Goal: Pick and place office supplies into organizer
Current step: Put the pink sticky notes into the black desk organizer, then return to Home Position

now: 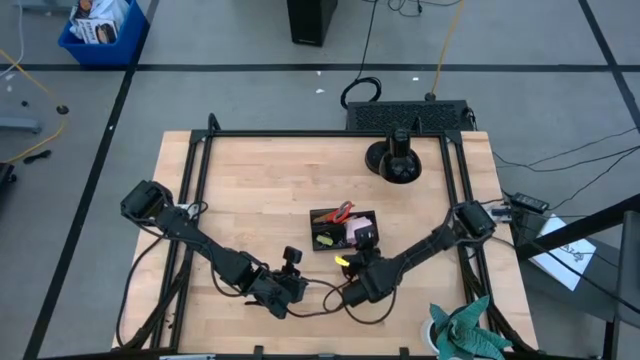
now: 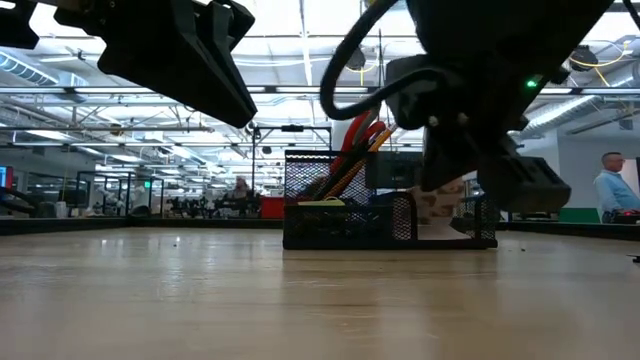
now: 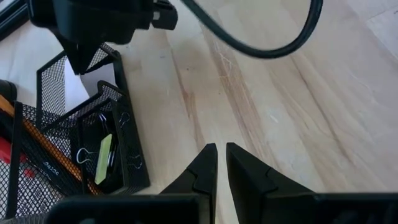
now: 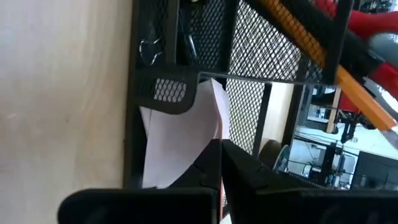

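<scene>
Your black wire-mesh desk organizer (image 1: 343,228) sits on the pale wooden table (image 1: 260,180), toward its middle and a little on the right arm's side. It already holds the red-handled scissors (image 2: 357,135) and an orange pencil (image 4: 311,37), both leaning upright in the tall compartment so their handles clear the rim. Small black binder clips (image 3: 87,154) and a thin yellow-green piece (image 3: 104,158) lie in a low front compartment. The pink sticky-note pad (image 4: 177,146) stands in the open-sided slot at the organizer's end.

Your right gripper (image 4: 221,163) is at that slot, its fingers pressed together against the pad's edge. Whether paper is still pinched between them you cannot tell from these views; judged from the pad's seating, this looks like the last of the placing step.

Your left gripper (image 3: 221,163) hovers over bare wood near the front edge, just beside the organizer, jaws nearly together with a narrow gap and nothing between them. It appears parked clear so the right arm has room.

No loose supplies show on the table in the high view, so the task seems close to complete.
</scene>
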Controlling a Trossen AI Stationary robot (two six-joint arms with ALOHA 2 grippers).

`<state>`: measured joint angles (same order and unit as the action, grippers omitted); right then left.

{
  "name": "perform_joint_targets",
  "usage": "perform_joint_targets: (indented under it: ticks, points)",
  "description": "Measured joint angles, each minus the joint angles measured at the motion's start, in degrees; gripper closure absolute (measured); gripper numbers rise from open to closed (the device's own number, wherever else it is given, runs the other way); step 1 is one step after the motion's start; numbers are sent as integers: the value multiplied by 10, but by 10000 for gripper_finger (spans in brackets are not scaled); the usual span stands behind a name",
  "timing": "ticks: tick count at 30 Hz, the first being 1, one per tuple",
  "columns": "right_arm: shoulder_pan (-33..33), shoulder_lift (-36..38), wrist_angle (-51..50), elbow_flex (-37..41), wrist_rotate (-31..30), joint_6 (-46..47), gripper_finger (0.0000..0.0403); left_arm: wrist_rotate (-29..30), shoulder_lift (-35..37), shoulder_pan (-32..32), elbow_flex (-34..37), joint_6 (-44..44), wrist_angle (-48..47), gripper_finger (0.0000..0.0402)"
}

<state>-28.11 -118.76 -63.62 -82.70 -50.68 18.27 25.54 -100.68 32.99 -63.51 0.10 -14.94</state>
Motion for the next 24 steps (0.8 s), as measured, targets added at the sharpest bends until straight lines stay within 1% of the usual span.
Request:
perform_joint_targets:
  ticks: [5, 8, 11, 19, 24]
  points:
    - [10, 0, 5, 2, 22, -1, 403, 0, 0, 0, 0, -3, -1, 360]
    - [12, 0, 7, 2, 57, 0, 392, 0, 0, 0, 0, -4, -4, 360]
    - [11, 0, 9, 2, 76, 8, 368, 0, 0, 0, 0, -4, -5, 360]
    - [10, 0, 9, 2, 74, 27, 287, 0, 0, 0, 0, -4, -6, 360]
    - [8, 11, 8, 2, 74, 28, 254, 10, 0, 0, 0, 0, -5, 360]
